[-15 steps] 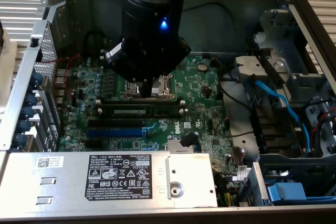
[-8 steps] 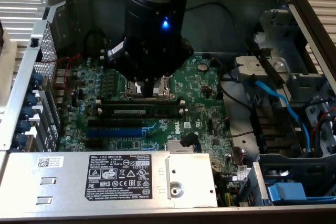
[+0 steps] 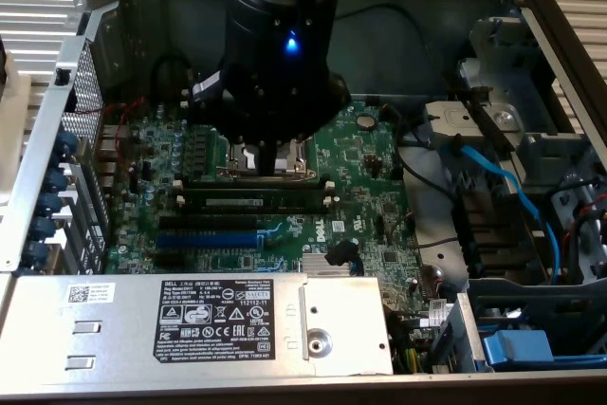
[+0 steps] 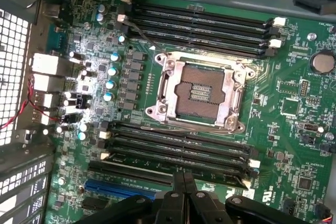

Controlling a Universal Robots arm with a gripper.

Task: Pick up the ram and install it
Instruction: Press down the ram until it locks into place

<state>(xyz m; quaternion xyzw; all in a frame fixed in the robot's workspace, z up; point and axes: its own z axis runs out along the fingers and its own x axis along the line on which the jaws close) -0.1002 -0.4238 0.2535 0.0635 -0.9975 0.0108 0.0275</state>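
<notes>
The ram [image 3: 254, 202] is a long dark green stick with a small white label. It stands on edge in a black memory slot, between white end clips, just in front of the CPU socket [image 3: 270, 160]. My gripper [image 3: 275, 162] hangs over the socket's front edge, right behind and above the ram. In the wrist view the gripper [image 4: 184, 178] is shut with nothing between its black fingers [image 4: 177, 182]. Its tips sit over the memory slots [image 4: 178, 150] beside the socket [image 4: 198, 94]. I cannot tell whether they touch the ram.
The motherboard [image 3: 370, 168] lies in an open computer case. A blue expansion slot [image 3: 207, 237] lies in front of the ram, then the grey power supply [image 3: 190, 315]. Blue cables [image 3: 517, 201] and drive bays fill the exterior view's right. A second bank of memory slots [image 4: 202, 24] lies beyond the socket.
</notes>
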